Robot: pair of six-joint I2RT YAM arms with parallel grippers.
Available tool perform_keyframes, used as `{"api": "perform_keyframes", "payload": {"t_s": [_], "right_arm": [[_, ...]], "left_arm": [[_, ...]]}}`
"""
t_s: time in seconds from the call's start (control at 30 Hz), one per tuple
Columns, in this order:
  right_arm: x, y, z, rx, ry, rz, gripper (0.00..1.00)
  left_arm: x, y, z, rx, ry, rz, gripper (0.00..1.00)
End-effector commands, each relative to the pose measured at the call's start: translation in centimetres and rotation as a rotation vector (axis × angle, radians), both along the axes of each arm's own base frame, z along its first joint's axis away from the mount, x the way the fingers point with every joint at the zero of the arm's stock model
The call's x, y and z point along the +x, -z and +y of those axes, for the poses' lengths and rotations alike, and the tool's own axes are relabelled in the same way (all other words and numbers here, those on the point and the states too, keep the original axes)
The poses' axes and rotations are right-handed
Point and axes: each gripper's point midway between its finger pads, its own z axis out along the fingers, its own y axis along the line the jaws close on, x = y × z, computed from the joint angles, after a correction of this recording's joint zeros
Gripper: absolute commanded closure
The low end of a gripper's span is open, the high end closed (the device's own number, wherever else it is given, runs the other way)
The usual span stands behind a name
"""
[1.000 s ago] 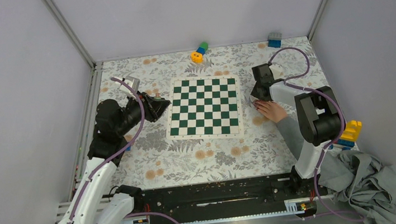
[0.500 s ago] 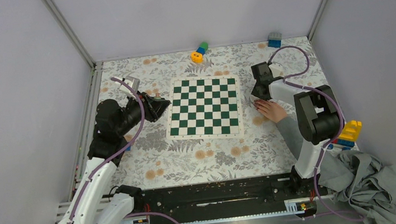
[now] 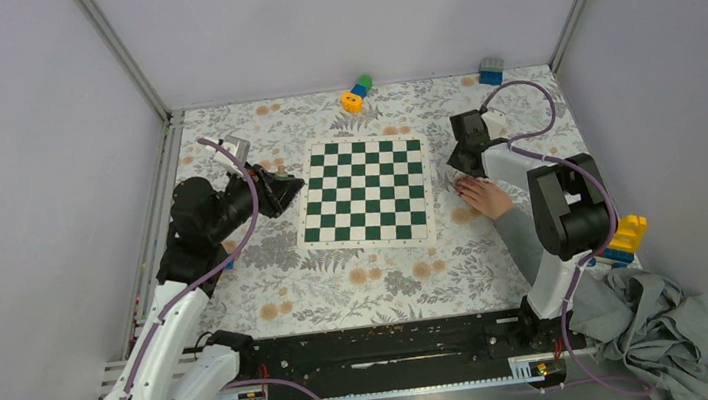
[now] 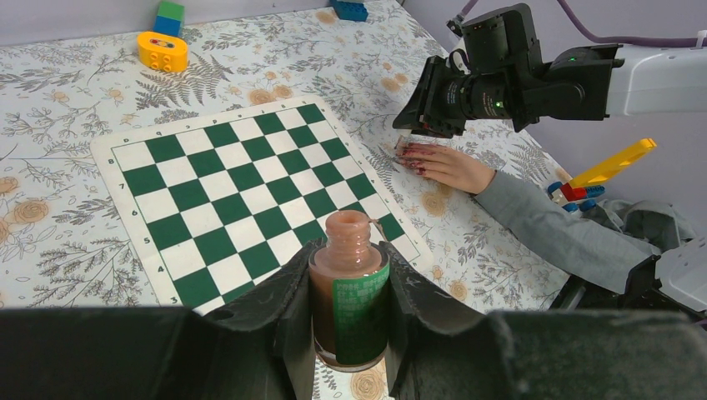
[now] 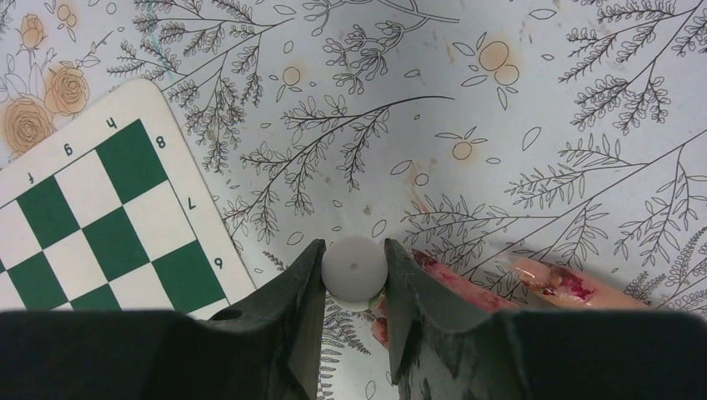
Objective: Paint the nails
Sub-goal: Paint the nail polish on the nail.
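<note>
A light-skinned hand [image 3: 487,197] with a grey sleeve lies flat on the floral cloth, right of the chessboard [image 3: 364,191]. Its reddish nails [image 4: 414,160] point toward the board. In the right wrist view the fingertips [image 5: 560,282] are smeared red. My right gripper [image 3: 455,169] hovers just over those fingertips. It [image 5: 353,247] is shut on a white round brush cap [image 5: 354,268], and the brush below it is hidden. My left gripper [image 3: 284,183] sits left of the board. It [image 4: 348,252] is shut on an open polish bottle [image 4: 350,300] with a green label, held upright.
A yellow, blue and green toy [image 3: 356,92] and a blue block [image 3: 490,71] lie at the back edge. A yellow toy [image 3: 627,232] and a heap of grey cloth [image 3: 646,323] sit at the right front. Grey walls enclose the table.
My right gripper has shifted very slightly over the fingertips. The hand and my left arm with the bottle have stayed put.
</note>
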Motion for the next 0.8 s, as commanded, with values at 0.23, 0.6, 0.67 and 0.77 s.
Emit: {"api": "perform_keyframes", "payload": {"t_s": [0.23, 0.6, 0.67, 0.77], "right_arm": [[1.1, -1.2, 0.6, 0.025, 0.032, -0.039, 1.00], [1.0, -0.5, 0.8, 0.034, 0.046, 0.012, 1.00], [0.9, -0.3, 0.7, 0.032, 0.047, 0.027, 1.00], [0.7, 0.0, 0.8, 0.031, 0.047, 0.042, 1.00]], "left_arm": [[-0.2, -1.6, 0.1, -0.007, -0.001, -0.070, 1.00], [-0.2, -1.7, 0.2, -0.008, -0.005, -0.072, 1.00], [-0.2, -1.7, 0.2, -0.008, -0.005, -0.073, 1.00], [-0.3, -1.8, 0.2, -0.009, -0.004, -0.076, 1.00]]}}
